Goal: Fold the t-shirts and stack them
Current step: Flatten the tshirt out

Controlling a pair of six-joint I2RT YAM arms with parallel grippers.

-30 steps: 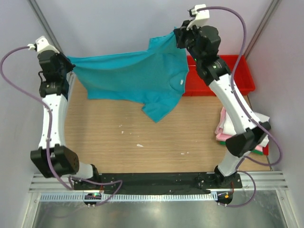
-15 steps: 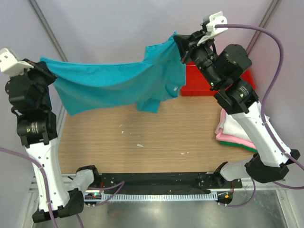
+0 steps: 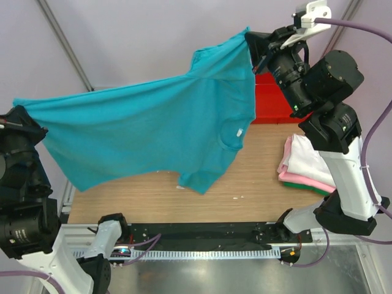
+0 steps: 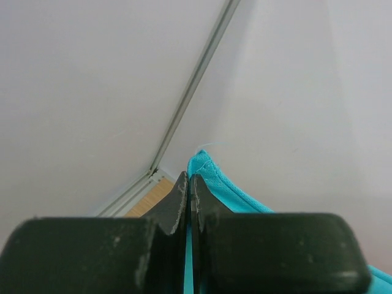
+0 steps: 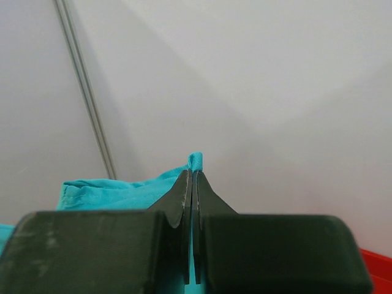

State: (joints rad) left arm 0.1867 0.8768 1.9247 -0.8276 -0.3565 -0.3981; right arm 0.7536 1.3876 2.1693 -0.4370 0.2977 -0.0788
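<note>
Nearest you, your left gripper [image 3: 20,115] is clamped on a corner of the teal t-shirt [image 3: 153,128]. The shirt hangs spread above the table [image 3: 257,180], plain, with its white neck label [image 3: 239,132] showing. Its long axis runs rightward and away to your right gripper [image 3: 251,41], which is pinched on the far corner.

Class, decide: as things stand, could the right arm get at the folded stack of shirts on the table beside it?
Probably not yet. The right gripper is shut on the teal t-shirt, stretched aloft to the left gripper. The folded stack lies uncovered nearby, but that gripper is occupied.
</note>
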